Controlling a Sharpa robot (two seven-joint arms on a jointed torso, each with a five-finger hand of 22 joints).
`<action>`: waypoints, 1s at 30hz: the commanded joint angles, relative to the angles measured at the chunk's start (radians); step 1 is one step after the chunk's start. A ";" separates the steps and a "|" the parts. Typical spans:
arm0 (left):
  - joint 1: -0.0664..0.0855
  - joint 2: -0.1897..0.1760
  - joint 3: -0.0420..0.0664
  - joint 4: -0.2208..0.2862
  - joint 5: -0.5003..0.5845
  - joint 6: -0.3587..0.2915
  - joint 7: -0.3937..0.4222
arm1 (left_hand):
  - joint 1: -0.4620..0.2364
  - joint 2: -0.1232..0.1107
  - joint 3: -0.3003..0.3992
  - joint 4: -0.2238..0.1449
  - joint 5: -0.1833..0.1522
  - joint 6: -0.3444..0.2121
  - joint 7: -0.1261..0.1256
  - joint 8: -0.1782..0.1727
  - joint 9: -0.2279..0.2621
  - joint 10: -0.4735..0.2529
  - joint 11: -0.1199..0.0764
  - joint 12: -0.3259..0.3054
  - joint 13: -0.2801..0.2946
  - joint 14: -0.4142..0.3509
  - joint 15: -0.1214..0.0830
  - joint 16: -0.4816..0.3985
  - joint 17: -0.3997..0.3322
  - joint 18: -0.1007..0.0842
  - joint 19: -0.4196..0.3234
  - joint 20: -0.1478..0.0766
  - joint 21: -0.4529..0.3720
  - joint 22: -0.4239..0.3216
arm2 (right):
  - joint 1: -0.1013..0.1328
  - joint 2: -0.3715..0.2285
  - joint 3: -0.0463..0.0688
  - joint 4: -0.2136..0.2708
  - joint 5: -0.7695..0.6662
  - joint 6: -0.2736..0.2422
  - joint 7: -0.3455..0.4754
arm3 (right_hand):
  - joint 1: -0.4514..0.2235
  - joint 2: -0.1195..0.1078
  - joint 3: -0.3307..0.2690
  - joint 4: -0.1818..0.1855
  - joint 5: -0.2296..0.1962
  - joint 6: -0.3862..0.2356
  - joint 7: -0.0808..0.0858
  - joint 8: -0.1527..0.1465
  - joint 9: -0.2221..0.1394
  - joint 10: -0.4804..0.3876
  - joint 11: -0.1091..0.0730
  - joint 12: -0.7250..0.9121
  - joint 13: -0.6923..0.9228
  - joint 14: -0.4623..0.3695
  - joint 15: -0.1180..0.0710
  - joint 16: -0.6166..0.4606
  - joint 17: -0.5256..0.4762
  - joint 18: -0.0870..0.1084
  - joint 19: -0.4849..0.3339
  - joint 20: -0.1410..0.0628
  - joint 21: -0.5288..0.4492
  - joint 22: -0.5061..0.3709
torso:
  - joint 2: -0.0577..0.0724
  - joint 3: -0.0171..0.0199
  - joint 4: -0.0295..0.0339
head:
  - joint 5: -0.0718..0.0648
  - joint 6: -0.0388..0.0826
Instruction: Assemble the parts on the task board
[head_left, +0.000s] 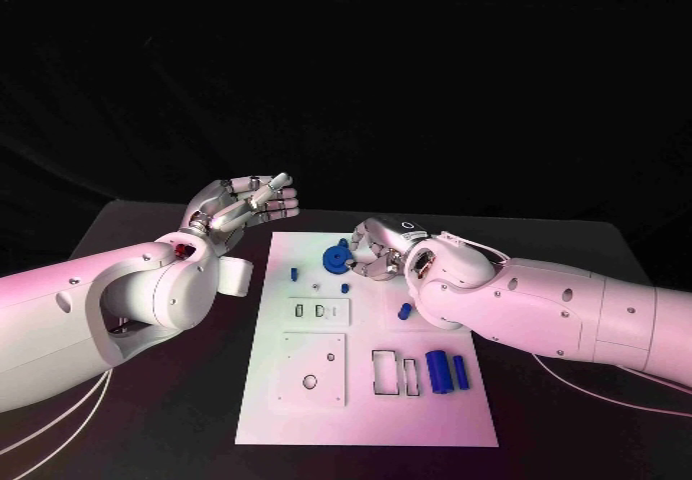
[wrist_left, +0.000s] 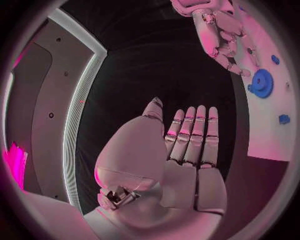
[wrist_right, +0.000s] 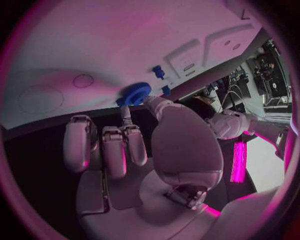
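Head view: right hand (head_left: 378, 250) reaches toward round toothed blue gear (head_left: 338, 257) (left hand (head_left: 245, 205) empty, fingers apart).

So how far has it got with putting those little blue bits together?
Early, it seems. A blue gear sits at the far end of the task board, and the right hand is close to it. Two blue cylinders lie loose beside open slots, and small blue pieces are scattered mid-board, so most looks left. The left hand hovers off the board, holding nothing.
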 joint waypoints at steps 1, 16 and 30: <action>0.001 0.001 0.001 0.001 -0.004 0.013 0.007 | 0.011 0.002 -0.005 0.002 0.002 -0.003 0.036 0.007 0.001 0.001 0.004 -0.007 -0.001 -0.005 0.000 -0.005 0.001 0.004 -0.008 0.000 -0.003 -0.001 | 0.001 0.009 0.000 -0.003 0.001 -0.021 0.005 | -0.011 -0.003 0.014 -0.002 0.005 -0.015 0.007 -0.011 -0.008 0.016 0.003 0.004 0.136 0.106 0.001 0.004 0.263 -0.009 0.004 0.000 0.005 0.035 | 0.000 -0.0013 -0.0009 | 0.001 -0.001; 0.001 0.002 0.001 0.002 -0.004 0.014 0.006 | 0.011 0.002 -0.005 0.002 0.002 -0.003 0.036 0.007 0.001 0.001 0.004 -0.007 -0.001 -0.005 0.000 -0.005 0.001 0.004 -0.008 0.000 -0.003 -0.001 | 0.001 0.059 0.000 -0.047 0.024 0.020 0.015 | -0.004 -0.009 0.027 -0.008 0.004 -0.066 0.022 -0.049 -0.034 0.015 0.017 0.002 0.135 0.106 0.011 0.004 0.263 -0.009 0.003 0.008 0.001 0.035 | 0.000 -0.0015 0.0002 | -0.001 -0.006; 0.001 0.002 0.001 0.002 -0.004 0.015 0.005 | 0.012 0.002 -0.006 0.003 0.002 -0.004 0.036 0.007 0.002 0.002 0.004 -0.008 -0.001 -0.007 0.001 -0.006 0.002 0.004 -0.010 0.000 -0.004 -0.002 | 0.001 0.091 0.000 -0.088 0.038 0.062 0.015 | -0.005 -0.007 0.028 -0.008 0.003 -0.068 0.023 -0.050 -0.036 0.013 0.017 0.001 0.133 0.106 0.012 0.004 0.263 -0.008 0.001 0.009 -0.001 0.033 | -0.001 -0.0012 0.0001 | -0.002 -0.006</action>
